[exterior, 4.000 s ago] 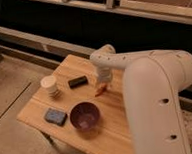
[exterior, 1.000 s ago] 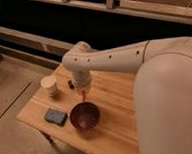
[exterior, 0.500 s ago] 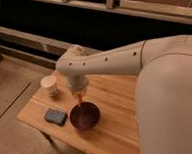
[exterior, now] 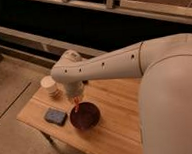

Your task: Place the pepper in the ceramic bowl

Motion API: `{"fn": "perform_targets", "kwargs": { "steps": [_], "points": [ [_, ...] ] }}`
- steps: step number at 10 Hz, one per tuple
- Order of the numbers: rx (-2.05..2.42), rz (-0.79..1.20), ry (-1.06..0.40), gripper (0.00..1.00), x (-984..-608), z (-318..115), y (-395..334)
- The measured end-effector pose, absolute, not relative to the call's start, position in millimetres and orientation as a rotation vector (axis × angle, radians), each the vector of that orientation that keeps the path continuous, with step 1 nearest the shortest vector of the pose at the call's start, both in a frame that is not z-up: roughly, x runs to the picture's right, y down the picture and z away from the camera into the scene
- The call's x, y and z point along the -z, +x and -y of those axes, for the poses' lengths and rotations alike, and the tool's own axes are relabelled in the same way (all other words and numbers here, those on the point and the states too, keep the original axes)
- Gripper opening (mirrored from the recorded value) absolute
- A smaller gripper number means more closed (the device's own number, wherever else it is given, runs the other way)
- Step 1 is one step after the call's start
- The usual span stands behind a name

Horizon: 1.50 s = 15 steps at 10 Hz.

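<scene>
The ceramic bowl (exterior: 85, 117), round, dark purplish-brown and glossy, stands near the front of the wooden table (exterior: 124, 120). My gripper (exterior: 75, 97) hangs at the end of the white arm, above the bowl's back-left rim. It is shut on the pepper (exterior: 76, 106), a small slim red-orange chili that points down from it over the bowl's rim. The pepper's tip is above rim height.
A pale cylindrical cup (exterior: 50, 86) stands at the table's back left. A flat blue-grey sponge (exterior: 55, 116) lies left of the bowl near the front edge. My large white arm covers the right side of the table. The floor lies left of the table.
My arm has swung left and toward the front, carrying the pepper from the middle of the table to above the bowl's back-left rim, and higher.
</scene>
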<state>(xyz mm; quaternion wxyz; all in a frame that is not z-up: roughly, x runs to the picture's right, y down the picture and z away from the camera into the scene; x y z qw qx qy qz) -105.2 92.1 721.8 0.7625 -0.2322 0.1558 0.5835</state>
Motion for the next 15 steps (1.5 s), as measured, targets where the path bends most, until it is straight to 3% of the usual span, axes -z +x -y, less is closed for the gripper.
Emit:
{"fn": "perform_targets", "kwargs": {
  "steps": [15],
  "points": [
    [-1.357,-0.388,-0.453,0.0,-705,-145,-73]
  ]
}}
